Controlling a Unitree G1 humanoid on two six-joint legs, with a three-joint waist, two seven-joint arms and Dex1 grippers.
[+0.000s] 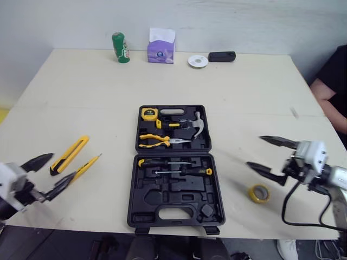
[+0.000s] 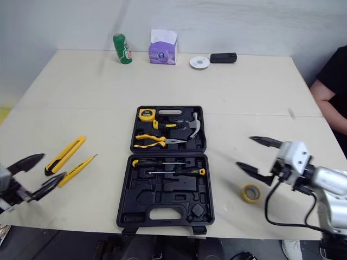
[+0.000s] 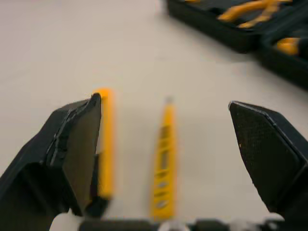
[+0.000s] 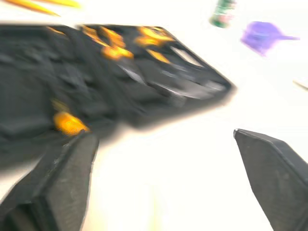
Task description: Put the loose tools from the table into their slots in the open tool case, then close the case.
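- No legible text, brand or number anywhere.
- Green can (image 1: pixel 121 47), far left on the table (image 1: pixel 244 81): red-and-white label, lettering too small to read.
- Purple tissue box (image 1: pixel 161 52), just right of the can: round dark emblem on the front, wording illegible.
- Yellow tape measure (image 1: pixel 148 114), far left corner of the tool case (image 1: pixel 179 196): dark round face label, unreadable.

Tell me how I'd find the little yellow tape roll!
Start at the open black tool case in the middle of the table. Look to its right, near the front edge. The tape roll is the only yellow ring, lying flat alone.
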